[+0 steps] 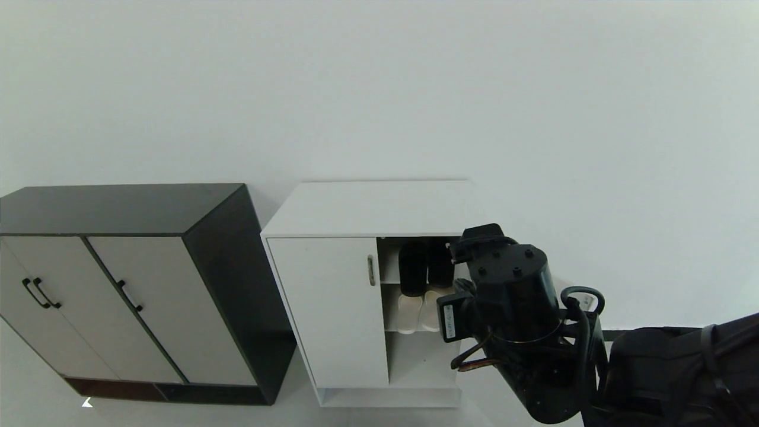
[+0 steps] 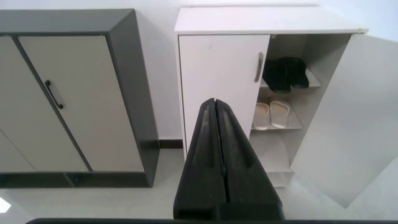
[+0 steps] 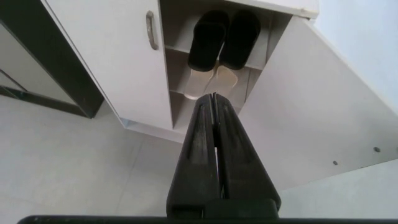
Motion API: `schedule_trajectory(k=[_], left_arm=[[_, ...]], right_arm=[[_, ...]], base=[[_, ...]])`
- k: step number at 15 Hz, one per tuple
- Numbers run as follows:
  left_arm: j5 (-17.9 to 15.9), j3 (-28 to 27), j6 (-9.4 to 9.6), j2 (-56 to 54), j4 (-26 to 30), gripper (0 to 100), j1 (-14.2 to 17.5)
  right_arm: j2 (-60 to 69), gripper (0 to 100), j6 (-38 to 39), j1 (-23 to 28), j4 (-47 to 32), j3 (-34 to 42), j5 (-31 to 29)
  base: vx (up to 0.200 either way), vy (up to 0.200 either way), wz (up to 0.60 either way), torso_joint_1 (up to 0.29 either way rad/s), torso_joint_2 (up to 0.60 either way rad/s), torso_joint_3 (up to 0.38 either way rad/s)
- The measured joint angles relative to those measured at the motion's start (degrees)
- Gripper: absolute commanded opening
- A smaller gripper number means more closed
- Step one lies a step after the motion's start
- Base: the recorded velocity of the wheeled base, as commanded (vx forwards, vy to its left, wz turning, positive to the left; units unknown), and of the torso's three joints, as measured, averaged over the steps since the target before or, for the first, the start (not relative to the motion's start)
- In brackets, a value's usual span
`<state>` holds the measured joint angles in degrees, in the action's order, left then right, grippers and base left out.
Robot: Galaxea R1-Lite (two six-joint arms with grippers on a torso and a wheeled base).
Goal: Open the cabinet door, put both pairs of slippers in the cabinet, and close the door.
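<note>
My right pincer (image 3: 215, 98) is clenched on nothing, and my left pincer (image 2: 214, 102) likewise. Beyond them the cabinet door (image 3: 311, 112) stands open. Just right of centre in the head frame, the black slippers (image 1: 424, 267) sit on the top shelf of the white cabinet (image 1: 367, 207), with the white slippers (image 1: 415, 311) on the shelf below. Judging by this, only shutting the door remains. No print is legible.

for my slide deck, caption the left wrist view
Closed left hand before open white two-door cabinet, black slippers shelved above white slippers.
</note>
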<state>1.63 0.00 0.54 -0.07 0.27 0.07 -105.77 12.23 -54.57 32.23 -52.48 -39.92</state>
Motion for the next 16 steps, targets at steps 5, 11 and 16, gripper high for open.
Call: schedule_trajectory(k=[5, 11, 16], left_arm=[[0.02, 0.00, 0.00, 0.00, 0.00, 0, 0.00], [0.00, 0.00, 0.00, 0.00, 0.00, 0, 0.00], [0.00, 0.00, 0.01, 0.00, 0.02, 0, -0.05]], right_arm=[[-0.49, 0, 0.00, 0.00, 0.00, 0.02, 0.00], [-0.66, 0, -0.05, 0.00, -0.02, 0.44, 0.11], [-0.96, 0, -0.35, 0.10, 0.15, 0.45, 0.11]], base=[[0.000, 0.000, 0.00, 0.051, -0.12, -0.059], [0.000, 0.000, -0.50, 0.003, 0.00, 0.002], [0.000, 0.000, -0.48, 0.007, 0.00, 0.001]])
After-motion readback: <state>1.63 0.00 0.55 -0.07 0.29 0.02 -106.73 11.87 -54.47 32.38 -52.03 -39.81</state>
